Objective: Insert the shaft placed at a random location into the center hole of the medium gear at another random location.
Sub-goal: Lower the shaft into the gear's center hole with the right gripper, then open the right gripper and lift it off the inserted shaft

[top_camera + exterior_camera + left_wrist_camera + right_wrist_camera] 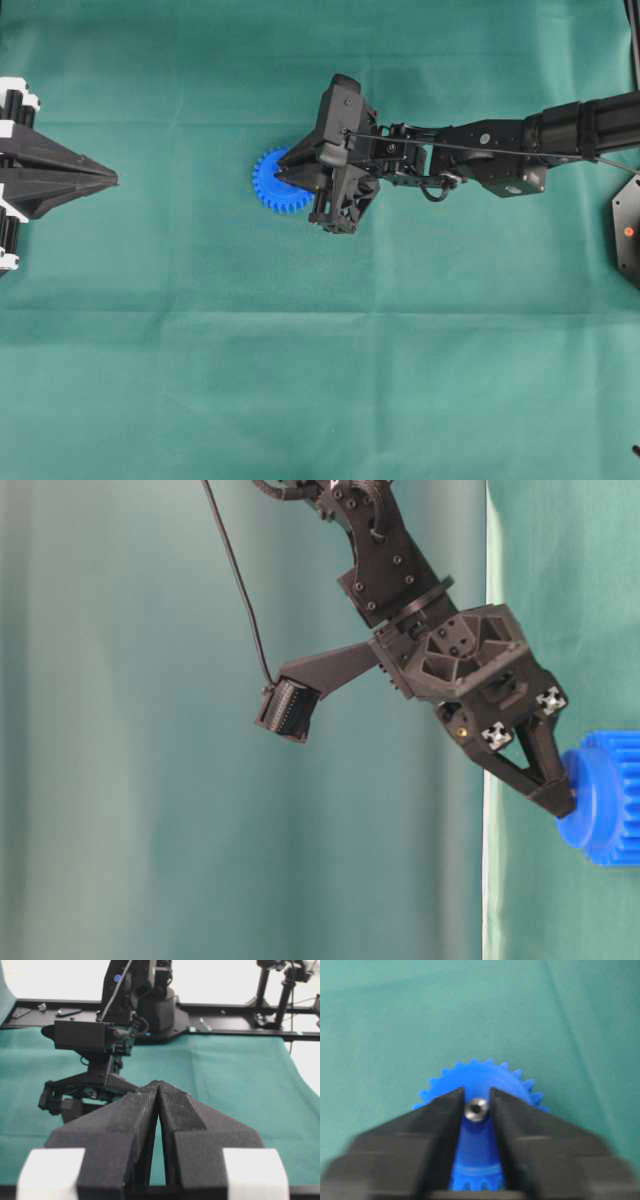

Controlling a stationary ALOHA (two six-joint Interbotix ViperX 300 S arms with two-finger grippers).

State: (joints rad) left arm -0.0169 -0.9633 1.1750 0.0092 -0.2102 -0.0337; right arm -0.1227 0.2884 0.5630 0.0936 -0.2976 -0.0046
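right pincer (477,1105): apart, flanking shaft (476,1109) in medium gear (470,1077) hub | left pincer (159,1092): together, at worktop (320,380) edge

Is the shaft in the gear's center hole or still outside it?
In: the shaft stands in the medium gear hub, between the right gripper's fingers.

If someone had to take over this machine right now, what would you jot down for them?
Left tool: shut, parked at the table's left edge, holding nothing.
Right tool: over the blue gear, fingers either side of the shaft with slim gaps showing; whether it has fully let go is unclear.
Shaft: standing at the gear's middle, apparently in the hole; how deep is not visible.
Done: shaft fetched and brought into the gear.
Left: probably open wider, lift away, check that the shaft stands alone.
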